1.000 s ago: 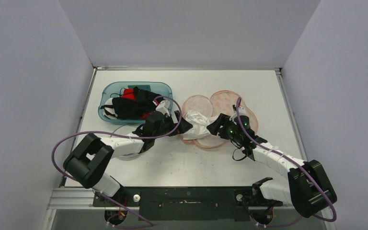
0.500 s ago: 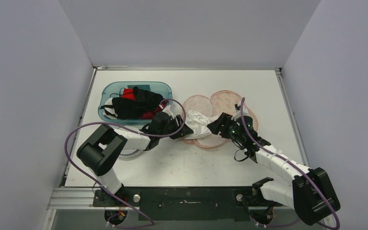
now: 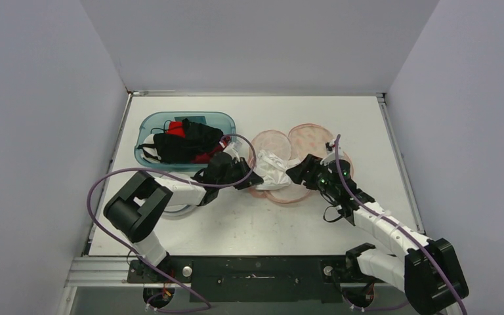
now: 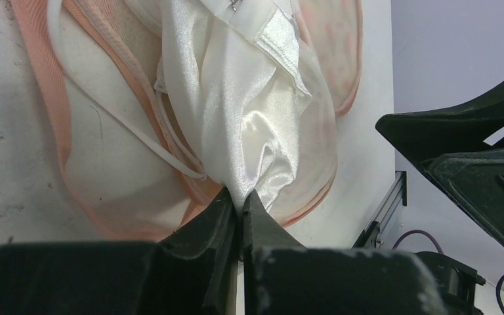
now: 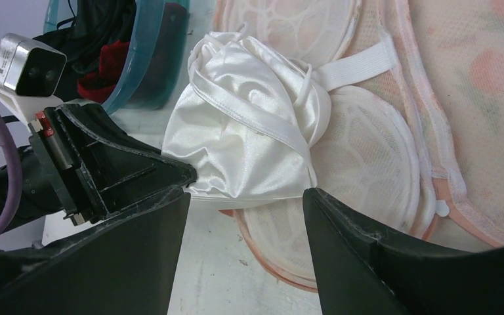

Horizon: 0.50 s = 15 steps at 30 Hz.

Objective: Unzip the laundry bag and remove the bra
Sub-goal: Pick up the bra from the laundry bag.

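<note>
Left wrist view: left gripper [image 4: 239,199] pinches the white bra [image 4: 249,118] atop the pink laundry bag [image 4: 105,164] just ahead, while the right gripper [image 5: 246,195] stands spread.

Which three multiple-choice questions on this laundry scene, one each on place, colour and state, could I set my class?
1. Where is the blue tub? A. left of the mesh bag B. right of it C. on it
2. What colour is the bra? A. black B. white C. red
3. How is the left gripper? A. wide open B. shut on the bra C. out of view
Answers: A, the tub sits to the bag's left; B, its cloth is shiny white; B, its jaws pinch the white cloth.
</note>
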{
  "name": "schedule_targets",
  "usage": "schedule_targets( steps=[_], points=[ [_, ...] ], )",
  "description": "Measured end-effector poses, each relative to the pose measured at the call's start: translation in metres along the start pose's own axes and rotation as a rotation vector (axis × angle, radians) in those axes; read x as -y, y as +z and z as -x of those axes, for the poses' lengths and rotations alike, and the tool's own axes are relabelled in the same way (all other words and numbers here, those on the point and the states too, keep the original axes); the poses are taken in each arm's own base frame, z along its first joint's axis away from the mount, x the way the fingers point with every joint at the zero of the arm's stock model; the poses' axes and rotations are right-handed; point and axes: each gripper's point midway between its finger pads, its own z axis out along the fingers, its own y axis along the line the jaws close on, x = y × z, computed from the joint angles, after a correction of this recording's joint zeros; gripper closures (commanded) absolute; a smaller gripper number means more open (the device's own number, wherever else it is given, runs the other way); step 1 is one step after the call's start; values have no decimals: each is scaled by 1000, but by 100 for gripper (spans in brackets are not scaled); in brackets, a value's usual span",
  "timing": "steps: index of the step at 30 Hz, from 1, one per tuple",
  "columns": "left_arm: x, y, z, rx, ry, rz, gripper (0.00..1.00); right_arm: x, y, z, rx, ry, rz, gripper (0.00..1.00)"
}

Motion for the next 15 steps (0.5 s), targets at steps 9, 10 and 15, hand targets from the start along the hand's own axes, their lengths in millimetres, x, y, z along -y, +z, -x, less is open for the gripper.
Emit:
schedule_targets(
  steps=[9,10,15],
  points=[
    [71,-30,20,54,160,-56,100,-10,-26,21,79,-33,-3,35],
    [85,-36,25,69,182,-75,100,-13,-29,26,90,-38,-2,35],
    [132,-68,55,159,250,-125,100,-25,-41,44,147,-61,13,35]
  ],
)
